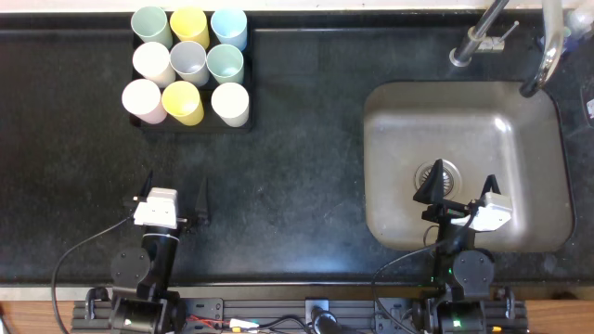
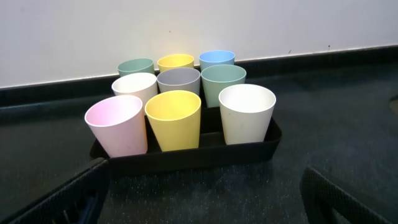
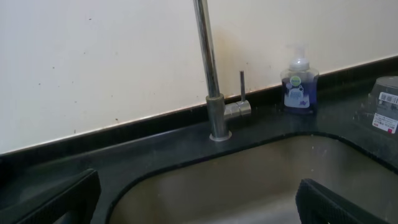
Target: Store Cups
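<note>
Hanging with jaws spread wide and gripping nothing, the left gripper [image 1: 175, 193] is hovering over the counter [image 1: 297, 186]; the cups [image 1: 189, 61] are standing at its twelve o'clock, nine of them packed in a tray [image 2: 186, 158]; the right gripper [image 1: 458, 188] is likewise gaping empty over the sink [image 1: 529, 121], with the faucet [image 1: 469, 46] at its twelve o'clock.

Trouble is most likely coming from the packing; rims are touching or nearly touching, so a finger dropping between two cups is risking a shove on the neighbour; the pink cup [image 2: 117, 127] is seeming to lean outward at the tray's corner, so a nudge is probably tipping it onto the counter; the walls are tapering toward the base, so a pinch taken low is likely sliding off.

Cups are looking like smooth, thin, matte plastic in pastel shades, round and wider at the mouth; the tray is showing black and shallow, with rounded corners; the counter is reading as dark speckled stone; the sink is gleaming like brushed steel.
</note>
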Tool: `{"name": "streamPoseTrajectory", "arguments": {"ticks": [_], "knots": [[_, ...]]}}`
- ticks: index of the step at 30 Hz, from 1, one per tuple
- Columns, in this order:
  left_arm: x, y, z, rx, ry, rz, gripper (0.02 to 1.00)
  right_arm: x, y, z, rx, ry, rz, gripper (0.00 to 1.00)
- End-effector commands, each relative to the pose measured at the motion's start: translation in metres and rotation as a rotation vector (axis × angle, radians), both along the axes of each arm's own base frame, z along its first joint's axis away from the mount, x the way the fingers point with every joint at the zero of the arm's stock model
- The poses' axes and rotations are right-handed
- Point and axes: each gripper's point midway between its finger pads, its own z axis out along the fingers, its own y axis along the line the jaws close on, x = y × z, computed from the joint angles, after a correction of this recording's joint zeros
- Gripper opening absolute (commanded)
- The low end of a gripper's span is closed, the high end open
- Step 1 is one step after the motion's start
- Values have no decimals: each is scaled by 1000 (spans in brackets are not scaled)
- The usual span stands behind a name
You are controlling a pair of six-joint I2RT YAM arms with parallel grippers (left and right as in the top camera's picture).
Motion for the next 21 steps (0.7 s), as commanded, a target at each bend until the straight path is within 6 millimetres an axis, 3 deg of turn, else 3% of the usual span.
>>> {"name": "streamPoseTrajectory", "arguments": {"ticks": [1, 7, 12, 21], "knots": [[0, 2, 0, 19, -5, 9, 998, 2, 9, -4, 1, 2, 57, 993], [0, 2, 0, 19, -5, 9, 998, 4, 41, -10, -2, 25, 245, 998], [0, 2, 0, 19, -5, 9, 996, 4, 51, -10, -2, 25, 303, 998], [0, 2, 0, 19, -4, 9, 998, 4, 51, -10, -2, 26, 300, 998]]}}
